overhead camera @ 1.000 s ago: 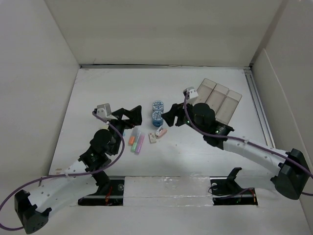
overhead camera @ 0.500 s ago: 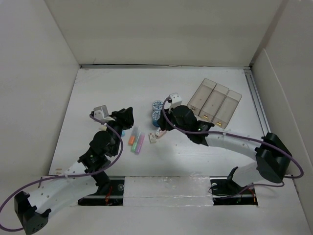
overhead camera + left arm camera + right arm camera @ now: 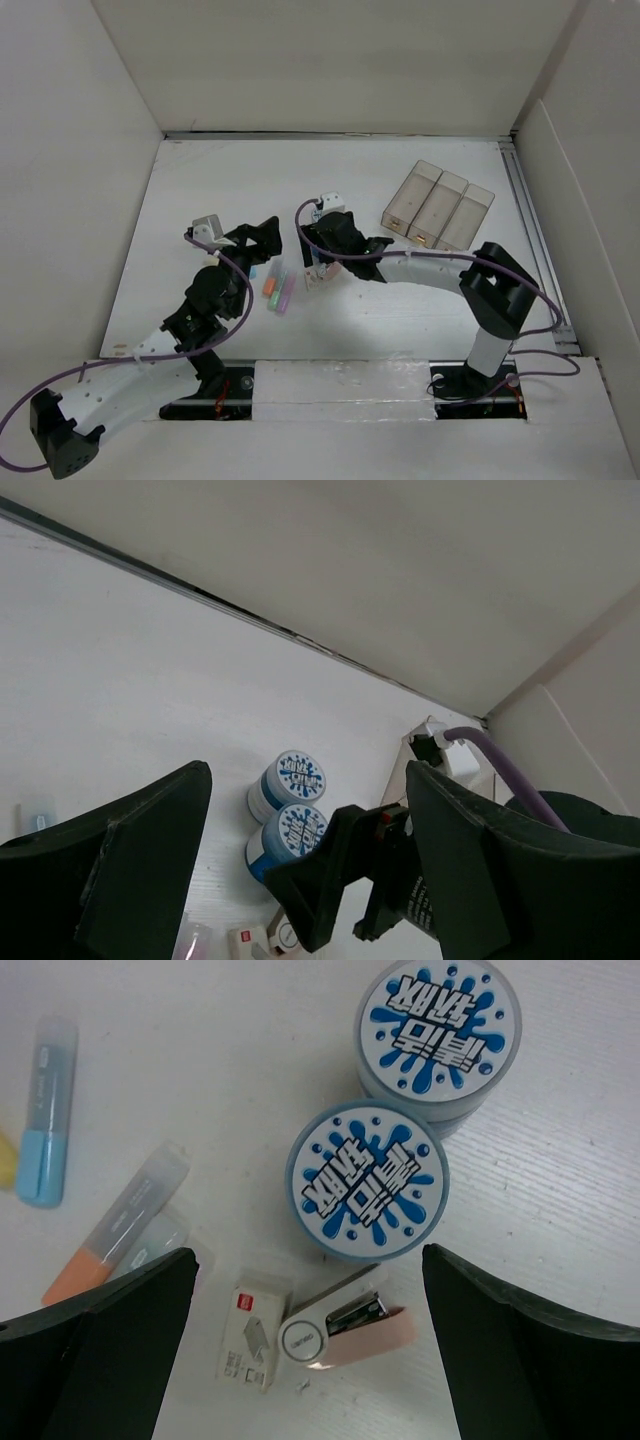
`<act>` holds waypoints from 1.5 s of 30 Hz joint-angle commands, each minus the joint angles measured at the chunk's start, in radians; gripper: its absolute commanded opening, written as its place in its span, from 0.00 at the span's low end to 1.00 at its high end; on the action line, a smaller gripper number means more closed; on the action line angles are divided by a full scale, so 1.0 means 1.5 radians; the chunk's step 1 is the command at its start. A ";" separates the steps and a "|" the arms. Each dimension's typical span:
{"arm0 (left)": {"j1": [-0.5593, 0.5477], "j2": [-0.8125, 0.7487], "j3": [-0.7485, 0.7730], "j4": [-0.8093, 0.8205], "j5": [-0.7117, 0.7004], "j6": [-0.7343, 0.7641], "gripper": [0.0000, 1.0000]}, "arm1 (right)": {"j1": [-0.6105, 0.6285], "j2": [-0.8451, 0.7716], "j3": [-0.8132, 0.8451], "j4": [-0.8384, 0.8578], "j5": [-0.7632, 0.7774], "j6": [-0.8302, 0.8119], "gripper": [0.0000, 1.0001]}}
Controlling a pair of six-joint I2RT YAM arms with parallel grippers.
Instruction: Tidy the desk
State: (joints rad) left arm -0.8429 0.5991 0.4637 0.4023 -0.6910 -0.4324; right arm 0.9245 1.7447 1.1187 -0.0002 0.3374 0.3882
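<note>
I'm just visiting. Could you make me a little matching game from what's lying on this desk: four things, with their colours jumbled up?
Things on the desk:
1. round tubs
2. stapler
3. tray
4. small box

Colours:
a. clear, brownish tint
b. white with a red mark
c. pink
d. blue, with blue-and-white printed lids

Pairs: 1-d, 2-c, 3-a, 4-b.

bare desk (image 3: pixel 220 180) far left, two tubs (image 3: pixel 368 1180), stapler (image 3: pixel 345 1328) and markers (image 3: pixel 115 1225) crowding the middle, clear tray (image 3: pixel 438 205) far right
</note>
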 commanded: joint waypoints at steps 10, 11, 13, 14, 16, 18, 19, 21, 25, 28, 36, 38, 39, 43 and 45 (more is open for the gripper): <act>0.001 -0.036 -0.020 0.034 -0.028 -0.008 0.76 | -0.035 0.108 0.105 -0.007 0.060 0.007 0.87; 0.001 -0.034 -0.021 0.038 -0.029 -0.006 0.76 | -0.042 0.113 0.115 0.012 0.060 0.010 0.76; 0.001 -0.033 -0.014 0.029 -0.026 -0.007 0.76 | -0.042 0.112 0.118 0.019 0.068 0.014 0.63; 0.001 -0.031 -0.012 0.026 -0.023 -0.009 0.76 | -0.042 0.086 0.119 0.021 0.073 0.018 0.50; 0.001 -0.026 -0.015 0.030 -0.024 -0.008 0.76 | -0.035 0.063 0.108 0.031 0.068 0.022 0.46; 0.001 -0.021 -0.013 0.027 -0.028 -0.009 0.76 | -0.034 -0.012 0.084 0.060 0.061 0.010 0.46; 0.001 -0.020 -0.006 0.023 -0.026 -0.011 0.76 | -0.034 -0.041 0.072 0.083 0.066 0.007 0.46; 0.001 -0.022 -0.007 0.024 -0.021 -0.011 0.76 | -0.050 -0.109 0.047 0.089 0.077 0.006 0.46; 0.001 -0.017 -0.011 0.030 -0.020 -0.009 0.76 | -0.134 -0.179 -0.002 0.122 0.073 0.022 0.46; 0.001 -0.016 -0.010 0.032 -0.011 -0.008 0.76 | -0.221 -0.193 -0.016 0.120 0.078 0.042 0.46; 0.001 -0.010 -0.010 0.032 -0.015 -0.009 0.77 | -0.379 -0.133 0.044 0.113 0.045 0.050 0.47; 0.001 -0.010 -0.005 0.026 -0.020 -0.010 0.77 | -0.402 -0.104 0.059 0.111 0.051 0.050 0.47; 0.001 -0.010 -0.005 0.025 -0.018 -0.011 0.77 | -0.409 -0.092 0.065 0.107 0.050 0.050 0.48; 0.001 -0.004 -0.008 0.035 -0.020 -0.008 0.77 | -0.435 -0.047 0.090 0.090 0.043 0.059 0.48; 0.001 -0.001 -0.003 0.023 -0.017 -0.011 0.77 | -0.452 -0.018 0.112 0.086 0.040 0.057 0.48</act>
State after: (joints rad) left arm -0.8429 0.5934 0.4469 0.4091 -0.7151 -0.4473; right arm 0.2752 1.7046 1.1976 0.0731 0.4061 0.4587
